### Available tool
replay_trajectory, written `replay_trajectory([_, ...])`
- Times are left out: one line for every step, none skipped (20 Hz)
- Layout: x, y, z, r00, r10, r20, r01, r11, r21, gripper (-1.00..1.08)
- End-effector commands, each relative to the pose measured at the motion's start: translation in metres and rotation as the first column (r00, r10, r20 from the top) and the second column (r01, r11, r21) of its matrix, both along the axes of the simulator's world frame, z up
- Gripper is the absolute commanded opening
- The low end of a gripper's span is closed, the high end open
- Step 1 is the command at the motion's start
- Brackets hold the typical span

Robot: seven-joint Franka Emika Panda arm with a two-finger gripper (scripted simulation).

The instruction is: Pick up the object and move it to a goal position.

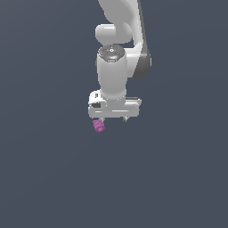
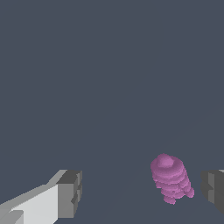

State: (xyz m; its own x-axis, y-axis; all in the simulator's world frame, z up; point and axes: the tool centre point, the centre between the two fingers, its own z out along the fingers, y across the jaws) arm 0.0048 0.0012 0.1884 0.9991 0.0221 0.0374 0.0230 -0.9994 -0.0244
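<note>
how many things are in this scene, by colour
magenta-purple: 1, the ridged object
white: 1, the arm with its gripper, jaws open either side of the object
total: 2

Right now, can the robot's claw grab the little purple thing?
Probably yes. The purple object sits between the open gripper's fingers, off-centre toward one pad, with nothing blocking it.
</note>
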Motion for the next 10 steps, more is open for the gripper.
replay_trajectory([0.001,-0.003,0.004,1.000,-0.006,0.006,0.006,1.000,0.003,1.00])
replay_trajectory([0.001,-0.002,0.004,1.000,-0.006,0.006,0.006,1.000,0.002,1.00])
replay_trajectory([0.001,-0.002,0.003,1.000,-0.004,0.005,0.004,1.000,0.002,1.00])
replay_trajectory([0.001,-0.002,0.002,1.000,-0.002,0.004,0.002,1.000,0.001,1.00])
replay_trajectory([0.000,-0.003,0.001,1.000,0.001,0.004,-0.001,1.000,0.001,1.00])
replay_trajectory([0.000,-0.004,0.000,1.000,0.004,0.003,-0.004,1.000,0.000,1.00])
replay_trajectory([-0.001,-0.005,-0.001,1.000,0.008,0.003,-0.008,1.000,0.000,1.00])
replay_trajectory([-0.002,-0.007,-0.003,1.000,0.013,0.003,-0.013,1.000,-0.001,1.00])
replay_trajectory([-0.002,-0.009,-0.005,1.000,0.019,0.002,-0.019,1.000,-0.002,1.00])
replay_trajectory([-0.004,-0.011,-0.007,1.000,0.027,0.002,-0.027,1.000,-0.003,1.00])
